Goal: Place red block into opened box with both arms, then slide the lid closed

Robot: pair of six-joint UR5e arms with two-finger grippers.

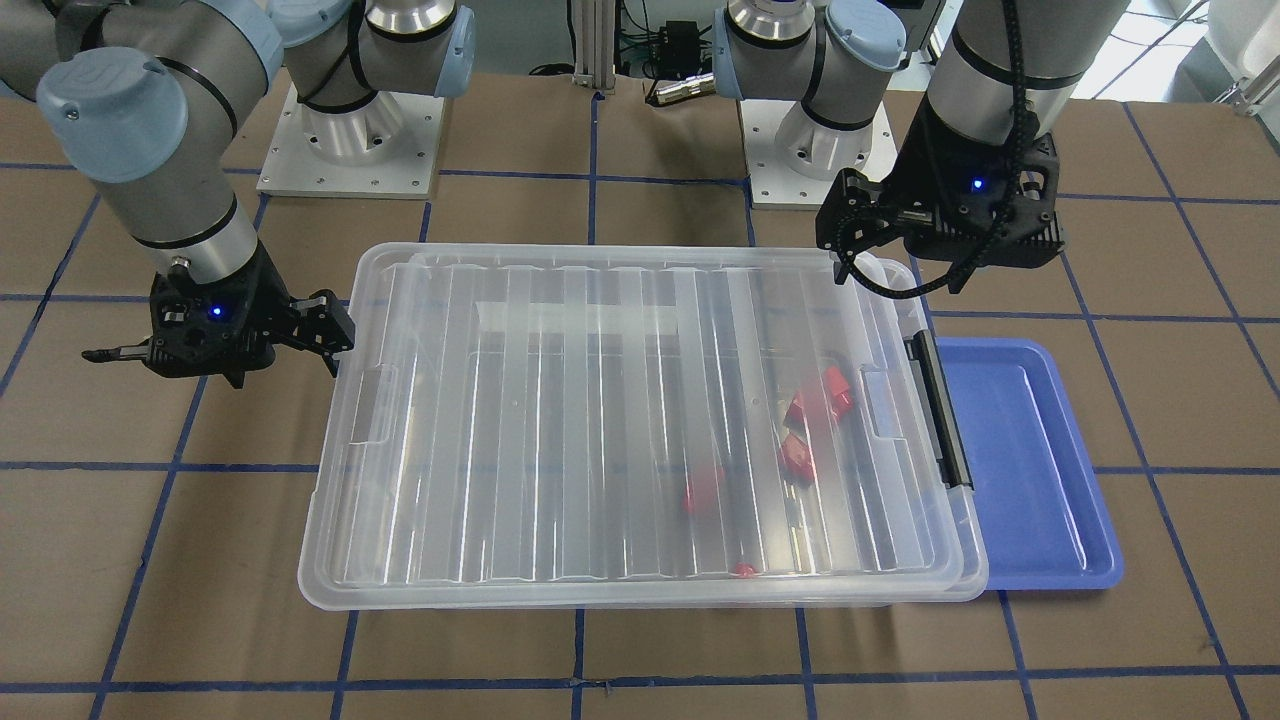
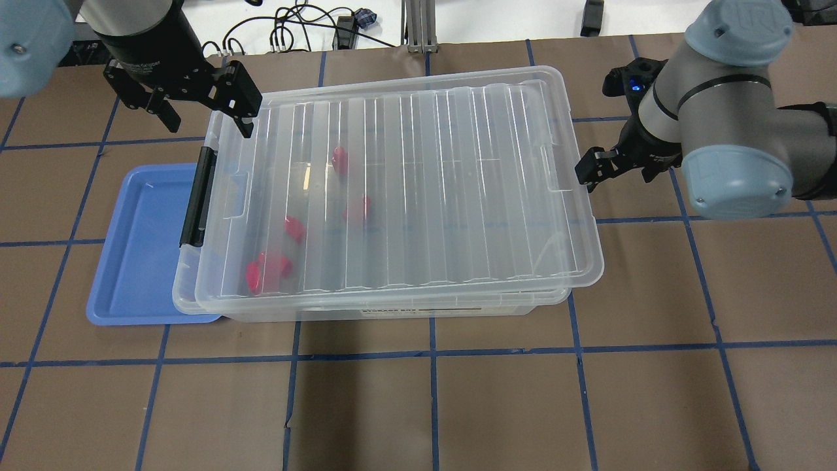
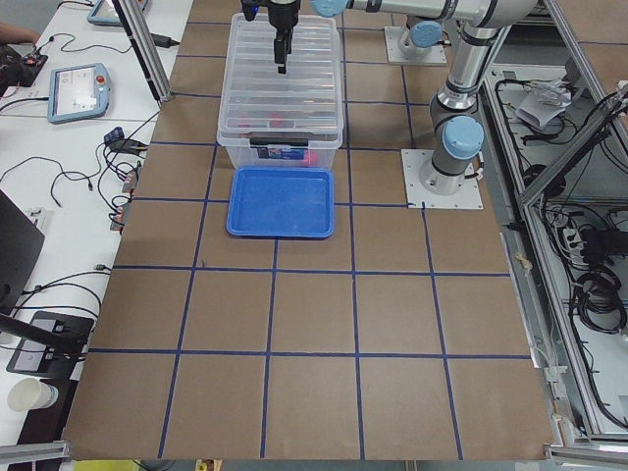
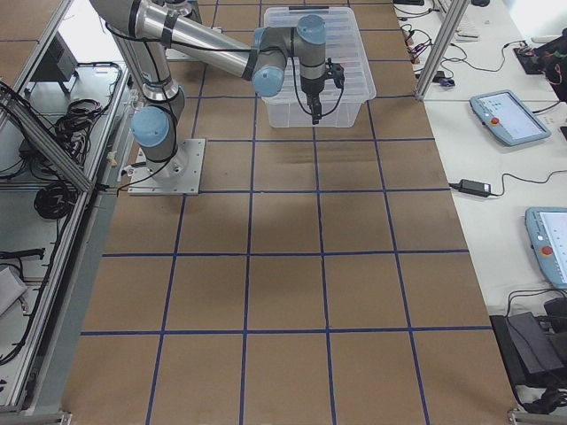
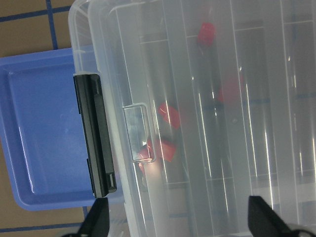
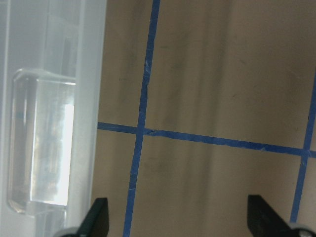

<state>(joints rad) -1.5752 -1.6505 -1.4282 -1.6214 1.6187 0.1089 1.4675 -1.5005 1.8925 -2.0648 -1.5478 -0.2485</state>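
Observation:
The clear box (image 2: 392, 309) sits mid-table with its ribbed lid (image 2: 425, 183) lying flat over it and covering the whole opening. Several red blocks (image 2: 265, 269) show blurred through the lid near the black latch (image 2: 196, 196) end, also seen as red blocks (image 1: 820, 395) and red blocks (image 5: 170, 114). My left gripper (image 2: 206, 121) hangs open high above the lid's far corner at the latch end, holding nothing. My right gripper (image 2: 598, 124) is open beside the box's opposite short end, over bare table (image 6: 207, 98), apart from the lid.
An empty blue tray (image 2: 140, 248) lies against the latch end of the box. Brown table with blue tape grid lines spreads all around. The arm bases (image 1: 350, 140) stand behind the box. Tablets and cables (image 3: 78, 88) lie off the table's sides.

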